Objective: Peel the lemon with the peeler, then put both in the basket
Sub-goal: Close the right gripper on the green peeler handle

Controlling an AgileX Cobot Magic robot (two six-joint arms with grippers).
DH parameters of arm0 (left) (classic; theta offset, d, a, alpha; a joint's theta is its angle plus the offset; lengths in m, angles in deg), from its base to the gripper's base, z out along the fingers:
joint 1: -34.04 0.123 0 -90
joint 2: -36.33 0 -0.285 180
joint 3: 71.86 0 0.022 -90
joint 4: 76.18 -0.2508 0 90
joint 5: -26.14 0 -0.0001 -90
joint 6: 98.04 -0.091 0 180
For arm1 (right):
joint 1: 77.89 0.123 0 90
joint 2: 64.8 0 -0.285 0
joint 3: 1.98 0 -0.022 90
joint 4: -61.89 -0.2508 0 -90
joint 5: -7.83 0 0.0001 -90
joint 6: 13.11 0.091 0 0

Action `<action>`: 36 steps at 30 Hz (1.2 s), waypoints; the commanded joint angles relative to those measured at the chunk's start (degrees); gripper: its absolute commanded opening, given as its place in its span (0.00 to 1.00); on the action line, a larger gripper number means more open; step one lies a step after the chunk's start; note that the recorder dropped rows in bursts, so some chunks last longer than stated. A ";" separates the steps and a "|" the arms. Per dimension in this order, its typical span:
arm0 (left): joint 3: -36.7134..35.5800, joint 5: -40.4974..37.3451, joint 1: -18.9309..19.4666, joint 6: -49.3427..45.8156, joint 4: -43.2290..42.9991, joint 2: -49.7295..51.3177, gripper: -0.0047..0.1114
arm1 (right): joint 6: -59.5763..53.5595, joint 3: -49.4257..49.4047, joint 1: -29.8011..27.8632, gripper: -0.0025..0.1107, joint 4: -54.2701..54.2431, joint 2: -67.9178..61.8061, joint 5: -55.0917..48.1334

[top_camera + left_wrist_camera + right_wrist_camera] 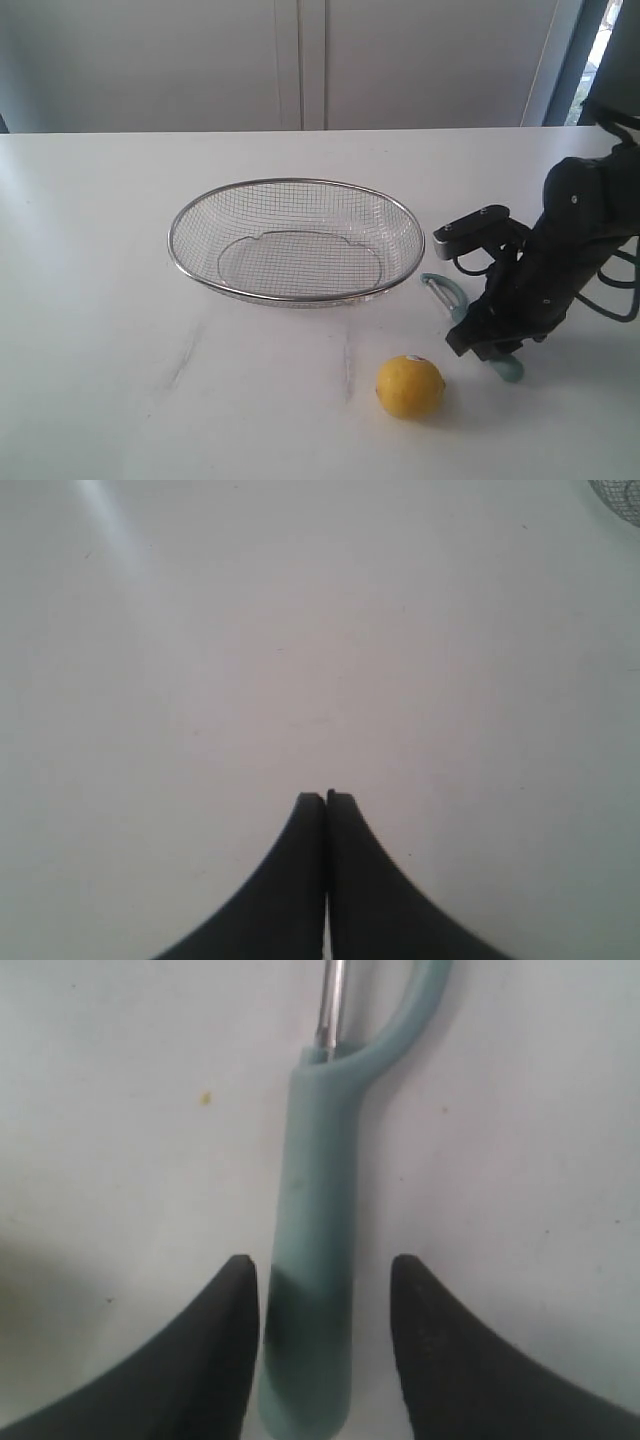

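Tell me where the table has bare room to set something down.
Bare: the wide table stretch left of the basket and lemon, and the strip behind the basket. Crowded: right of the lemon, where the open right gripper straddles the peeler.

Right arm [570,240] hides much of the peeler [447,293]; left wrist view crops the basket [620,495] to a corner

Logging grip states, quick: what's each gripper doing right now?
Left gripper: closed, holding nothing.
Right gripper: open, astride the peeler handle, not gripping it.
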 commanded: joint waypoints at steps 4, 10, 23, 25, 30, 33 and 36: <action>-0.52 -0.17 0.24 -0.19 0.66 -0.28 0.04 | -0.36 0.30 0.07 0.38 0.52 -0.82 0.83; -0.52 -0.17 0.24 -0.19 0.66 -0.28 0.04 | -0.36 0.30 0.07 0.38 0.52 -0.82 0.83; -0.52 -0.17 0.24 -0.19 0.66 -0.28 0.04 | 0.56 0.30 0.07 0.02 0.03 -0.93 -4.31; -0.52 -0.17 0.24 -0.19 0.66 -0.28 0.04 | 2.71 0.30 0.07 0.02 0.03 -0.69 -4.31; -0.52 -0.17 0.24 -0.19 0.66 -0.28 0.04 | 8.24 0.30 0.07 0.02 0.03 1.38 -4.91; -0.52 -0.17 0.24 -0.19 0.66 -0.28 0.04 | 9.66 0.30 0.07 0.02 0.03 3.35 -5.14; -0.52 -0.17 0.24 -0.19 0.66 -0.28 0.04 | 11.72 0.30 0.07 0.02 0.03 4.54 -5.62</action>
